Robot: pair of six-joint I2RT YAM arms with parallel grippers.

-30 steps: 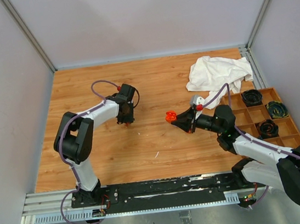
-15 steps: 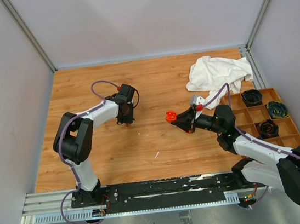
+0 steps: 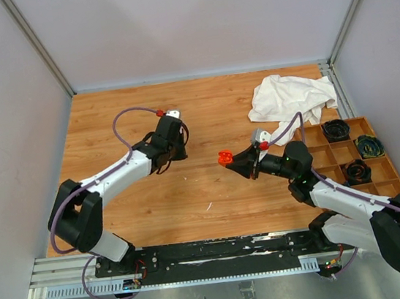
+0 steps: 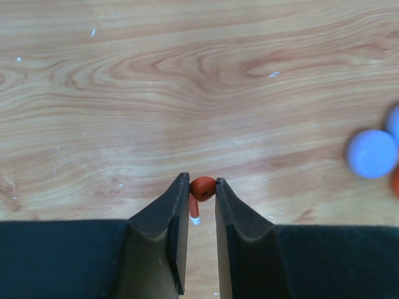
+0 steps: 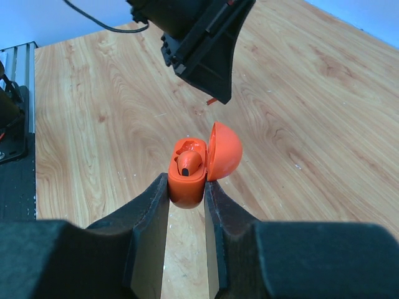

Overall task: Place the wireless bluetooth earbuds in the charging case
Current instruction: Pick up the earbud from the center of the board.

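operator: what is the left gripper holding?

guide: check your left wrist view. the left gripper (image 4: pixel 201 182) is closed on one orange-red earbud (image 4: pixel 202 188), pinched between the very tips of its two fingers. the wooden table (image 4: pixel 187 75) lies behind it. you cannot tell from this view whether the earbud touches the wood.

operator: and the right gripper?

guide: check your right wrist view. the right gripper (image 5: pixel 187 190) is clamped on the base of the orange-red charging case (image 5: pixel 186 182) and holds it above the table. the lid (image 5: pixel 224 151) stands open, swung to the right of the base. a second earbud (image 5: pixel 187 163) sits inside the case, dark tip up.

operator: how do the two grippers stand to each other?

guide: in the top view you see the case near the middle of the table. the left gripper is to its left, near it but apart. in the right wrist view the left gripper's fingers hang beyond the case, not touching it.

operator: what else is on the table?

guide: a white cloth (image 3: pixel 289 97) lies at the far right. just beside it is a compartment tray (image 3: pixel 388 169) with black coiled items in several cells. off the table, blurred blue round parts show at the right edge of your left wrist view, well apart from the pinched earbud.
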